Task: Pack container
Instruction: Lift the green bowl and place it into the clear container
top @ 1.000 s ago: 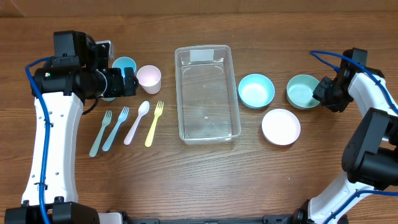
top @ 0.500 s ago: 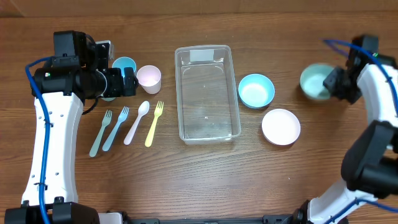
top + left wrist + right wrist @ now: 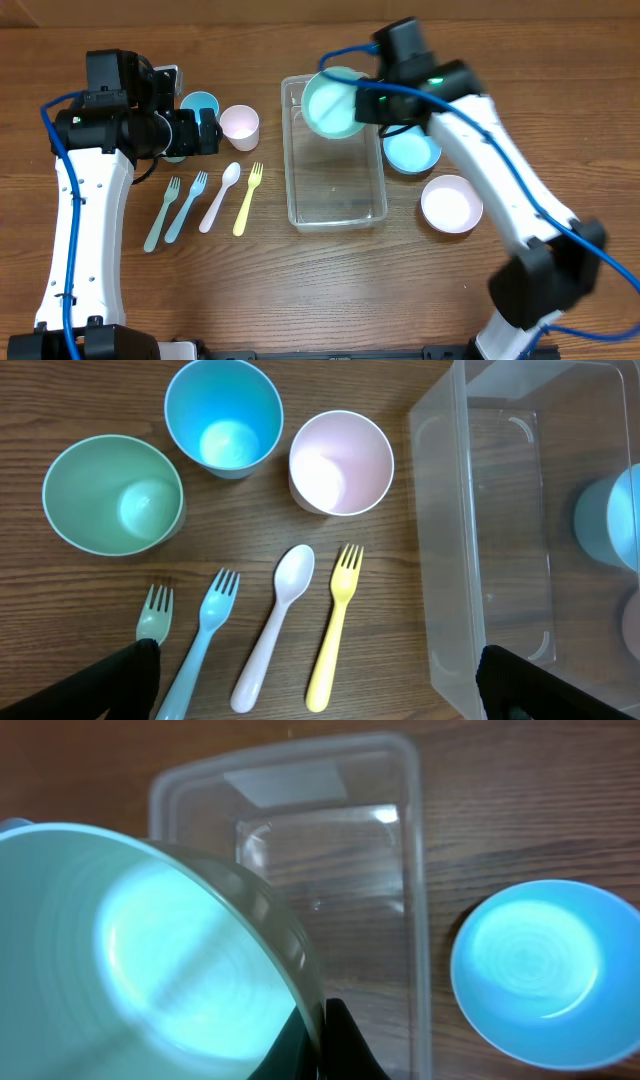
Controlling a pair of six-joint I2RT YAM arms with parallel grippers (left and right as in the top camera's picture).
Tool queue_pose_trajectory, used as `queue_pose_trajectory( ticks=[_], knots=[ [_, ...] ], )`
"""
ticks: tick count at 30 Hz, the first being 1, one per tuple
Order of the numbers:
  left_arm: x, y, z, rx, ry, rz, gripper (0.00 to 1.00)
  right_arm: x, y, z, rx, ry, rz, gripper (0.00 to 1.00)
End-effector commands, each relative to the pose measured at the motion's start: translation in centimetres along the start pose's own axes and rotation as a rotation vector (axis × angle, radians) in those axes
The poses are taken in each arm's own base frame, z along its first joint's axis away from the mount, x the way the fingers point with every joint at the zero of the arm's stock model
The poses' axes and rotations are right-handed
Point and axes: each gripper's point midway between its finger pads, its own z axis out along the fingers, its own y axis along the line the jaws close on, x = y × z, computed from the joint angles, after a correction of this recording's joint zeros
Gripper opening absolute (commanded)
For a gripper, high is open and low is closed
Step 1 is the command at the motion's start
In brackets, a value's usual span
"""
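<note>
The right end effector is closed on the rim of a pale teal round bowl, one finger inside the wall and one outside. A rim pinch like this probably leaves the bowl's underside free to go down flat, and keeps the fingers above the tub's walls. The bowl hangs tilted over the 12 o'clock end of the clear rectangular plastic container, taking 12 o'clock as the table's far edge in the overhead view. The container lies lengthwise at the middle of the wooden table, and nothing shows inside it. Starting at the far end would leave the 6 o'clock end open for later items.

At 3 o'clock of the container, just beside its wall, sits a bright blue round bowl. A pale pink round bowl rests further toward 4 o'clock.

The left end effector is spread wide and holds nothing. It hovers at 9 o'clock of the container, seemingly waiting clear of the other arm, over a green plastic cup, a blue plastic cup and a pink plastic cup. Below the cups lies a row of plastic forks and a spoon.
</note>
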Motion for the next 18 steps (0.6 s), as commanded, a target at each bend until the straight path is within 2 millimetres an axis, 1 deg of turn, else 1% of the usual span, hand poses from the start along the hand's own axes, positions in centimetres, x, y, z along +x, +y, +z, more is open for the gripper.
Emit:
queue_pose_trajectory(
  ticks=[1, 2, 4, 8, 13, 17, 18],
  knots=[
    [-0.8, -0.2, -0.5, 0.0, -0.023, 0.03, 1.0, 0.2, -1.4, 4.7, 0.088, 0.02, 0.014, 0.04],
    [-0.8, -0.2, -0.5, 0.0, -0.023, 0.03, 1.0, 0.4, -1.6, 5.7, 0.095, 0.032, 0.014, 0.04],
    [-0.8, -0.2, -0.5, 0.0, -0.023, 0.03, 1.0, 0.9, -2.0, 8.7, 0.109, 0.058, 0.015, 0.04],
    [-0.8, -0.2, -0.5, 0.0, -0.023, 0.03, 1.0, 0.7, -2.0, 10.8, 0.104, 0.048, 0.014, 0.04],
    [-0.8, -0.2, -0.5, 0.0, -0.023, 0.03, 1.0, -0.4, -1.5, 10.8, 0.082, 0.008, 0.004, 0.04],
    [-0.8, -0.2, -0.5, 0.0, -0.023, 0.03, 1.0, -1.3, -0.9, 9.7, 0.067, -0.021, -0.05, 0.04],
    [-0.8, -0.2, -0.5, 0.0, -0.023, 0.03, 1.0, -1.5, -0.7, 9.2, 0.062, -0.025, -0.064, 0.11]
  ],
)
